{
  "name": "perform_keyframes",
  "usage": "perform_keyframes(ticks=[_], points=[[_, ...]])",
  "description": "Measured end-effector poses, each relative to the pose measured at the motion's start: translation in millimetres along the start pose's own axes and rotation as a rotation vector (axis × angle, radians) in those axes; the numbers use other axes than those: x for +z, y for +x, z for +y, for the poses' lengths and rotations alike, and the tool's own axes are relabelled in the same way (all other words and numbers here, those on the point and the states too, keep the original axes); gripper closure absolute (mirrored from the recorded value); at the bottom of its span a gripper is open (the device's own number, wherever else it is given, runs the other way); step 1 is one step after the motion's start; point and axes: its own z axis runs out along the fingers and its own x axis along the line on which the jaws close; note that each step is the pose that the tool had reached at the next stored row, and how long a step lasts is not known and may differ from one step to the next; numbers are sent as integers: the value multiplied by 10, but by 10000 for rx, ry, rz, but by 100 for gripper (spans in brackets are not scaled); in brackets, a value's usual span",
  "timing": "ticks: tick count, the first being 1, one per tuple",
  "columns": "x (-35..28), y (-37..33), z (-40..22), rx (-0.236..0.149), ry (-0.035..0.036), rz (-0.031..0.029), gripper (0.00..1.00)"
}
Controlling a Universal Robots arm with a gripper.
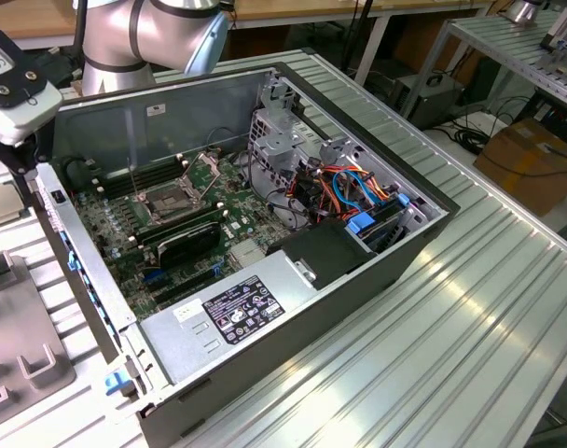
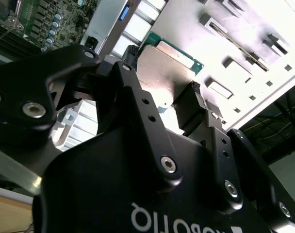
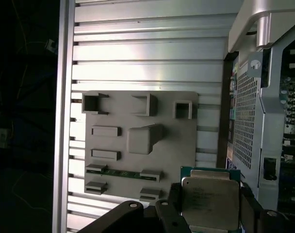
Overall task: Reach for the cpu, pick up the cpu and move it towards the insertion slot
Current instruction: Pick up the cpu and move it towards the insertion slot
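The black two-fingered end effector (image 2: 163,92) has its fingers (image 2: 191,104) spread on either side of the cpu (image 3: 209,201), a thin square chip with a silver-grey metal face on a green edge, pads against its sides. The chip is held up in the air near the grey plastic fixture plate (image 3: 138,141) on the ribbed aluminium worktop (image 1: 470,308). In the exterior view the shiny-framed insertion slot (image 1: 172,198) sits at roughly 10 o'clock inside the open grey computer case (image 1: 358,271).

Case wall (image 1: 83,280) between hand (image 2: 162,99), slot (image 1: 172,198).
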Motion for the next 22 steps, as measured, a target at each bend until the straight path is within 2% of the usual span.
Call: perform_keyframes(ticks=[7, 13, 15, 18, 22], points=[[0, -95, -6, 0, 0, 0, 45], [-1, -227, -15, -1, 0, 0, 45], [-1, -250, -16, 0, 0, 0, 45], [-1, -333, -22, 0, 0, 0, 45], [-1, -398, -26, 0, 0, -1, 45]])
